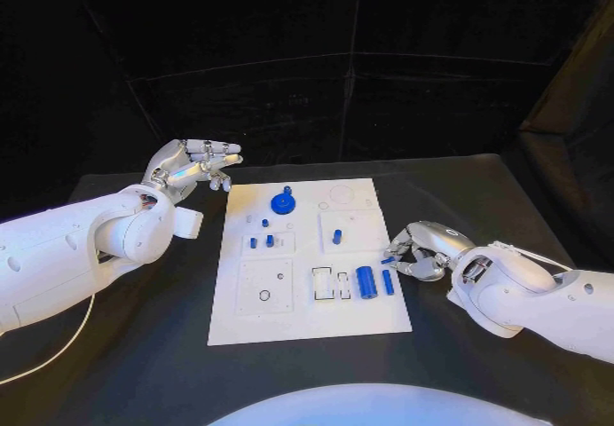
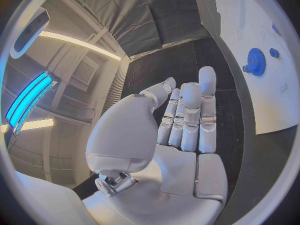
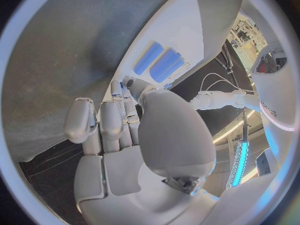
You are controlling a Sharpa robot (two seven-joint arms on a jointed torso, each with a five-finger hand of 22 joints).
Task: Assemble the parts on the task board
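Note:
The white task board [image 1: 307,311] lies in the middle of the table. A blue gear [image 1: 284,206] sits near its far end, and the left wrist view also shows this gear [image 2: 255,61]. Small blue pegs [image 1: 263,240] and one more peg [image 1: 336,236] stand mid-board. Two blue cylinders [image 1: 375,282] lie near the right edge; these cylinders [image 3: 159,61] also appear in the right wrist view. My right hand [image 1: 417,251] hovers at the board's right edge, fingers curled, pinching a small blue part [image 1: 388,260]. My left hand [image 1: 192,165] hovers off the far left corner, fingers extended, holding nothing.
Rectangular recesses [image 1: 330,282] and a square plate with holes [image 1: 266,286] mark the board's near half. Black table [image 1: 128,355] surrounds the board, with dark curtains behind. A thin white cable [image 1: 51,355] trails under my left arm.

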